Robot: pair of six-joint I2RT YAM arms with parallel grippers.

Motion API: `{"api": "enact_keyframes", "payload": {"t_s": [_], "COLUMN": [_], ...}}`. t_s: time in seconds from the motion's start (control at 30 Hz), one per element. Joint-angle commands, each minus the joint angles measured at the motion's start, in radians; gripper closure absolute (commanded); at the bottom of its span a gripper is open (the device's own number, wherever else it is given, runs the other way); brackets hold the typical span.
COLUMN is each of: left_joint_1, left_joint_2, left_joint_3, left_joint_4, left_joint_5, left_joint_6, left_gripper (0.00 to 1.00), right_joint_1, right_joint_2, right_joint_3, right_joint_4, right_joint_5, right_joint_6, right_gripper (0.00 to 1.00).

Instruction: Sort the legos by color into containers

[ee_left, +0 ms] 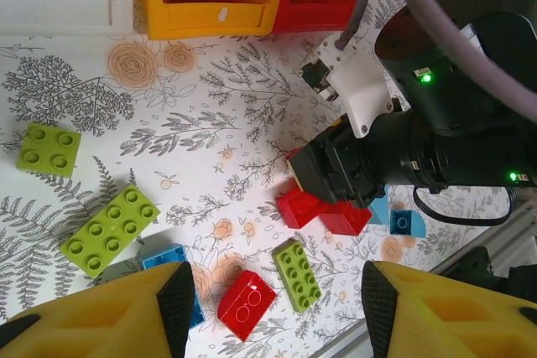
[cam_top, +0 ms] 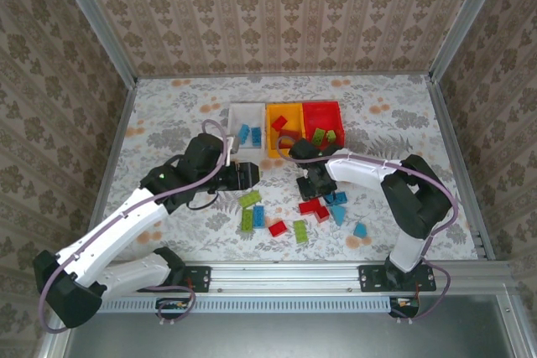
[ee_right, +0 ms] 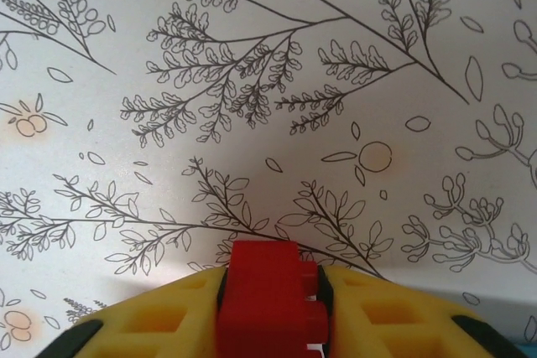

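The right gripper [ee_right: 270, 284] is clamped on one red brick [ee_right: 267, 303]. The brick's studs face sideways toward one finger and its length runs along the fingers, above the bare flowered surface [ee_right: 252, 81]. Close beneath this gripper lie a red cluster [cam_top: 315, 207] and blue bricks [cam_top: 338, 207]. Beyond it stand three bins in a row: a white bin [cam_top: 246, 106], an orange-yellow bin [cam_top: 268, 132] and a red bin [cam_top: 323, 115]. The left gripper [ee_left: 277, 295] hangs open and empty. Three green bricks [ee_left: 109, 230] lie loose ahead of it, and the right arm's black wrist [ee_left: 394, 161] crowds its far side.
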Motion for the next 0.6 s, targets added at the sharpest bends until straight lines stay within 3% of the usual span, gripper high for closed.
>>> {"api": "enact_keyframes", "payload": {"t_s": [0.0, 0.1, 0.27, 0.57], "left_joint_1": [-0.011, -0.016, -0.027, -0.030], "left_joint_2": [0.008, 0.018, 0.041, 0.139], "left_joint_3": [0.010, 0.031, 0.101, 0.209], "left_joint_4": [0.025, 0.022, -0.019, -0.013], "left_joint_5": [-0.004, -0.021, -0.120, -0.187], "left_joint_6": [-0.016, -0.017, -0.006, 0.048], "left_gripper": [0.42, 0.43, 0.46, 0.46], "right_joint_1": [-0.006, -0.006, -0.020, -0.103], "right_joint_2": [0.011, -0.030, -0.047, 0.211], "right_joint_3": [0.022, 0.048, 0.211, 0.625], "right_joint_4": [-0.008, -0.011, -0.047, -0.057], "right_joint_5": [0.007, 0.029, 0.079, 0.145], "right_joint_6": [-0.017, -0.024, -0.055, -0.082], "right_gripper": [0.73, 0.80, 0.84, 0.85]}}
